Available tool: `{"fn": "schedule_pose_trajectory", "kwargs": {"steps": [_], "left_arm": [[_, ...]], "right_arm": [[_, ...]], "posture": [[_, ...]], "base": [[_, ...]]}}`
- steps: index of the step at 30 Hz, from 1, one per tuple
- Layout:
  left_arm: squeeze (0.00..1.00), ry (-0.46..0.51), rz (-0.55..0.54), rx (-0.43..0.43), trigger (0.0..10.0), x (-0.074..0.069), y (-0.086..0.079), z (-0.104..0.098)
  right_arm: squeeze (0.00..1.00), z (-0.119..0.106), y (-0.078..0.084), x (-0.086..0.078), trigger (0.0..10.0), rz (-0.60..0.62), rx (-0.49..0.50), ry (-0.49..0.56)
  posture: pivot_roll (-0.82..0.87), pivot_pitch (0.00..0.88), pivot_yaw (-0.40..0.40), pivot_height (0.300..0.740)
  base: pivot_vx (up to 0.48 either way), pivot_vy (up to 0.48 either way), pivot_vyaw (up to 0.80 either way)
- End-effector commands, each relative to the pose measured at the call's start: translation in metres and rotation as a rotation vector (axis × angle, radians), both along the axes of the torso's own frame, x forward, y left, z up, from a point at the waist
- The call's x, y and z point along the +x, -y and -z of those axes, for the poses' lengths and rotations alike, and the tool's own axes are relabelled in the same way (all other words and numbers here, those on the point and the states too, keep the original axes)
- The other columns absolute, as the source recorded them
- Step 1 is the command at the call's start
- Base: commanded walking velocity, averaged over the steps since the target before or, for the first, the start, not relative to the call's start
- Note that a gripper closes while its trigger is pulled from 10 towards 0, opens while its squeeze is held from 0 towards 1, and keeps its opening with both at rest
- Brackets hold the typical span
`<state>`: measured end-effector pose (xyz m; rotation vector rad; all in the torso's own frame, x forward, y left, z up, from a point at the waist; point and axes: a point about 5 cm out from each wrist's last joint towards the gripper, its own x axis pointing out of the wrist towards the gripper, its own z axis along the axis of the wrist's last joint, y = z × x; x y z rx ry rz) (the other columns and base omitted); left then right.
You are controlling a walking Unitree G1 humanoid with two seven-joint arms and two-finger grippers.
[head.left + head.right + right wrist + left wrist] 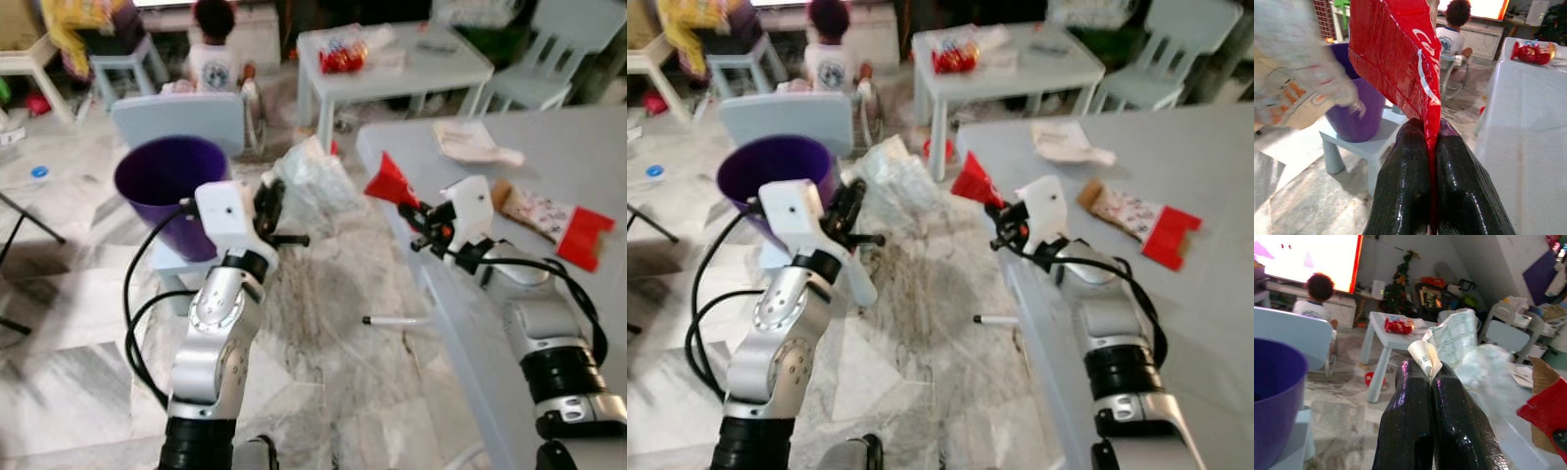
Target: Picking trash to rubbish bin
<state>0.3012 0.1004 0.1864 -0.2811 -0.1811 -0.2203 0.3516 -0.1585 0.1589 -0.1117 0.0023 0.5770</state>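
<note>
I am at the carry step: my left gripper (277, 211), in the middle of the frame, is pinched tight on a crinkly clear plastic wrapper (312, 183), and my right gripper (416, 217) is pinched tight on a shiny red snack wrapper (389, 181) at the corner of the grey table (568, 147). The round purple plastic bin (167, 186) sits on a small pale blue stool at the left. Next, I think I must bring each wrapper over the bin's mouth and let go.

Trash held aloft beside the purple rubbish bin (168, 191).
The bin stands upright on a small pale stool; a crumpled clear plastic bag (315, 186) and red wrapper (390, 180) hang just right of it.
</note>
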Motion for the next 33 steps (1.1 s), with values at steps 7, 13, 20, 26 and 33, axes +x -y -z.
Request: {"fn": "schedule_pose_trajectory", "kwargs": {"steps": [7,13,20,26,33], "left_arm": [[0.0,-0.028,0.029,-0.021,0.0,0.0001,0.0075,0.0023],[0.0,-0.035,0.031,-0.027,0.0,0.0005,0.0076,0.003],[0.0,-0.039,0.033,-0.026,0.0,0.002,0.0075,0.0034],[0.0,-0.043,0.032,-0.024,0.0,0.0014,0.0077,0.0044],[0.0,-0.044,0.037,-0.025,0.0,0.0021,0.0089,0.0044]], "right_arm": [[0.0,-0.0026,0.0066,0.0002,0.0,0.013,0.008,0.0],[0.0,-0.0034,0.0059,-0.0001,0.0,0.008,0.01,0.004],[0.0,-0.0032,0.0057,0.0004,0.0,0.007,0.008,0.006],[0.0,-0.0032,0.0049,0.0004,0.0,0.001,0.004,0.008],[0.0,-0.0042,0.0053,0.0012,0.0,-0.001,0.003,0.01]], "posture": [[0.04,0.126,-0.059,0.74],[0.04,0.126,-0.059,0.74],[0.04,0.121,-0.058,0.74],[0.04,0.117,-0.059,0.74],[0.04,0.114,-0.058,0.74]], "base": [[0.0,0.0,0.0],[0.0,0.046,0.0],[0.0,0.318,0.0],[0.0,0.445,0.0],[0.0,0.453,0.0]]}}
